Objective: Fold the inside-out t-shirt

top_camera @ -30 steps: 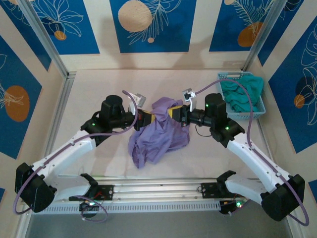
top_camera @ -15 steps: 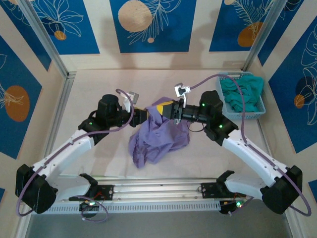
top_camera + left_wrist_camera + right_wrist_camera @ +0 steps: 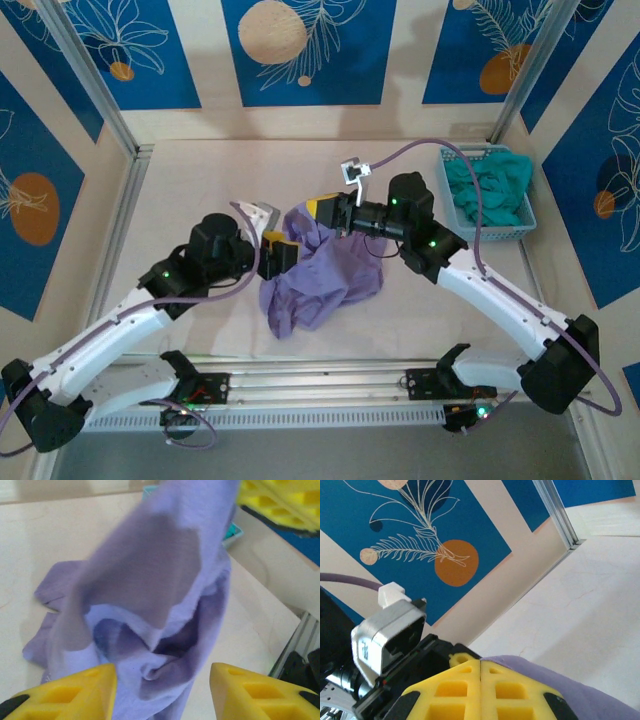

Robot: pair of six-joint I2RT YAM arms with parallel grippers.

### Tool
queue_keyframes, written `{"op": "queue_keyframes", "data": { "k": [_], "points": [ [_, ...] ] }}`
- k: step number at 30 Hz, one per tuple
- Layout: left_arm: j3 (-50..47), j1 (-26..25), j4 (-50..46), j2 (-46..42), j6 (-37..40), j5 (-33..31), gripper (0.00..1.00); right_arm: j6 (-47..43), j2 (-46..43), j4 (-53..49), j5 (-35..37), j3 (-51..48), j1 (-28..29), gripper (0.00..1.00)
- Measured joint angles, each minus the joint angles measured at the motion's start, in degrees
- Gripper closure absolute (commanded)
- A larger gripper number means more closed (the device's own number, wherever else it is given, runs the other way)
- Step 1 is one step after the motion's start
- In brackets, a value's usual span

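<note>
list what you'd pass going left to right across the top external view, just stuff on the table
left arm → lavender t-shirt → blue basket holding the teal garment

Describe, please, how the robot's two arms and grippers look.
The left arm and right arm have white links, black joints with green lights, and a purple cable to a grey wrist camera. The left gripper and right gripper have blocky yellow fingers with square pockets.
</note>
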Motion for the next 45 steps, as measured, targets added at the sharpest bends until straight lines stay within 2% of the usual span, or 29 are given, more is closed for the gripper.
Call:
{"op": "queue_keyframes", "data": {
  "k": [5,7,9,14,15,18,23,29,33,38,45],
  "points": [
    [1.25,-0.92,0.20,4.87,0.15,-1.14,0.50,0.04,0.39,-0.39,0.17,0.00,0.00,1.00],
    [2.12,-0.92,0.26,6.64,0.76,-2.32,0.54,0.04,0.39,-0.39,0.17,0.00,0.00,1.00],
    [3.02,-0.92,0.33,8.24,1.27,-3.28,0.63,0.04,0.39,-0.42,0.20,0.00,0.00,1.00],
    [4.13,-0.85,1.81,10.56,2.75,-3.10,0.97,-0.35,0.33,-1.57,1.25,0.04,0.00,1.00],
    [4.13,-0.72,2.10,10.47,2.75,-2.32,1.00,-0.72,0.33,-2.56,1.86,0.26,0.00,1.00],
    [2.95,0.61,4.57,8.48,2.73,1.97,1.00,-2.54,0.46,-7.74,3.82,2.03,-0.39,0.99],
    [-1.46,6.32,8.44,1.20,0.92,10.71,1.00,-7.50,2.08,-15.30,2.51,6.34,-2.64,0.85],
    [-3.08,10.75,9.92,-1.86,-1.44,16.68,1.00,-13.99,1.64,-23.32,-1.27,6.82,-3.61,0.71],
    [-3.39,11.78,10.19,-1.92,-2.49,18.62,1.00,-17.77,-1.22,-27.54,-1.84,6.56,-3.74,0.68],
    [-3.43,11.91,10.73,-1.95,-3.43,20.06,1.00,-20.26,-7.02,-29.53,3.19,3.50,-3.76,0.65],
    [-3.80,11.98,11.50,-1.88,-3.63,22.34,1.00,-20.90,-1.22,-28.63,8.31,2.51,-2.10,0.58]
  ]
}}
